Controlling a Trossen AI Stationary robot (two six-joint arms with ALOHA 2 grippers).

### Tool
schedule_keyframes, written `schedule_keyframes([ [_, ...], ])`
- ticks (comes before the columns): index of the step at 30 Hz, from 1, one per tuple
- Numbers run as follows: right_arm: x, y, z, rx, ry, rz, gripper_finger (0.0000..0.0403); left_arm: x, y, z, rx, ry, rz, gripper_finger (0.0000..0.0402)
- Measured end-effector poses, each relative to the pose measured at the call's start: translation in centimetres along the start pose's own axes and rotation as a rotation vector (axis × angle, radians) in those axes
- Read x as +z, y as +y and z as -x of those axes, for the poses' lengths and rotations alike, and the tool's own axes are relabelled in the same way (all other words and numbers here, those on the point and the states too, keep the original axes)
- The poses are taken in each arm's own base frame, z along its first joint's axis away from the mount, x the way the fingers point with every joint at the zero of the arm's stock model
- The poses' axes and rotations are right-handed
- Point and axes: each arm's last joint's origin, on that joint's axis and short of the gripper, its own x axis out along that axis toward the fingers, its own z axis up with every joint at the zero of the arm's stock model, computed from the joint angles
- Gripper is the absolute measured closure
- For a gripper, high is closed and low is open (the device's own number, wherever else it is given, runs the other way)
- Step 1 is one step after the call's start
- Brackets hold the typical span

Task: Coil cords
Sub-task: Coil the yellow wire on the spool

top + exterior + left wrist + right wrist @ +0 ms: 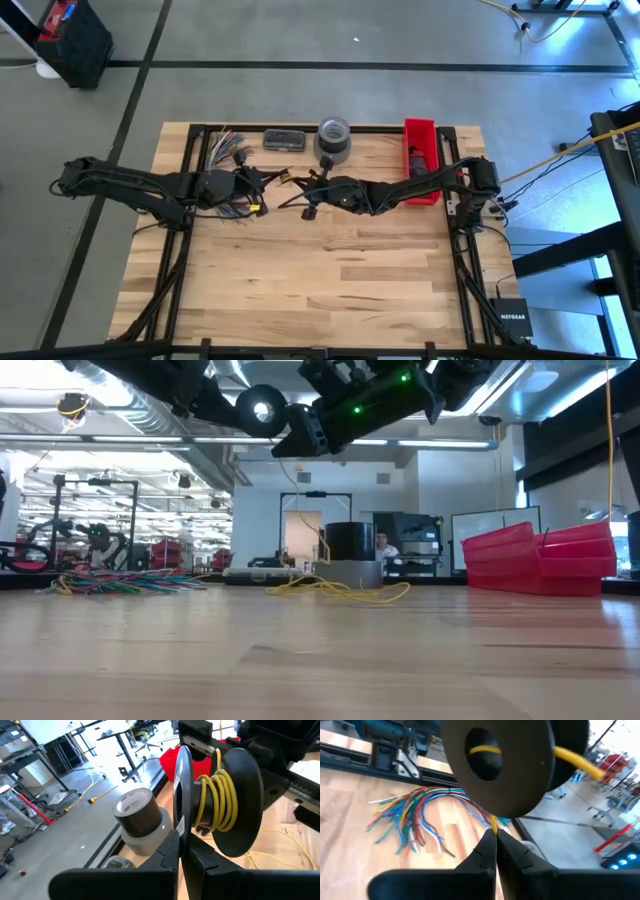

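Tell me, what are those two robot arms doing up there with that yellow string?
The left arm holds a black spool in the air above the table, and the right arm holds the yellow wire. The left gripper has its jaws shut on one rim of the spool, the right gripper on the wire. Yellow wire is partly wound on; the rest trails on the table. A bundle of coloured wires lies waiting.

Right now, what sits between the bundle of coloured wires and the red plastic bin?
In the high view, a flat black device and a grey tape roll sit between the wires and bin.
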Motion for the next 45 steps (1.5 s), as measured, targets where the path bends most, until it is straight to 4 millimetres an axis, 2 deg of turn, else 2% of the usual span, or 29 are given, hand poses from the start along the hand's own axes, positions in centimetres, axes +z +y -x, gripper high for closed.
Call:
schedule_keyframes([
  [4, 0.1, 0.2, 0.1, 0.004, -0.004, -0.062, 0.0386, 0.0, 0.0, 0.0, -0.005, 0.0, 0.007, 0.0402],
  [9, 0.7, 0.3, 1.0, -0.016, 0.012, -0.008, 0.032, 0.0, 0.0, 0.0, -0.007, -0.002, 0.0, 0.0402],
  [14, 3.1, 0.0, 4.1, -0.018, 0.032, 0.086, 0.0268, 0.0, 0.0, 0.0, -0.008, 0.006, 0.007, 0.0402],
  [18, 4.2, 0.0, 6.8, 0.056, 0.088, 0.15, 0.0254, 0.0, -0.1, 0.1, -0.01, 0.005, 0.009, 0.0402],
  [20, 4.1, -0.1, 7.4, 0.09, 0.118, 0.147, 0.0252, 0.0, -0.1, 0.1, -0.006, 0.006, 0.009, 0.0402],
  [24, 2.4, -0.7, 6.0, 0.164, 0.136, 0.036, 0.0252, 0.0, 0.0, 0.1, 0.007, 0.008, 0.006, 0.0402],
  [29, -1.7, -0.5, 2.9, 0.293, 0.116, -0.131, 0.0252, 0.0, 0.0, 0.1, 0.008, 0.006, 0.007, 0.0402],
  [33, -2.0, -0.7, 0.9, 0.354, -0.023, -0.263, 0.0252, 0.0, 0.0, 0.1, 0.008, 0.005, -0.002, 0.0402],
  [36, -2.8, -0.2, -0.1, 0.399, -0.081, -0.281, 0.0252, 0.0, 0.0, 0.1, 0.009, 0.003, -0.013, 0.0402],
  [45, -4.1, 1.6, -1.6, 0.458, -0.204, -0.315, 0.0252, 0.0, 0.0, 0.1, 0.009, 0.005, -0.012, 0.0401],
])
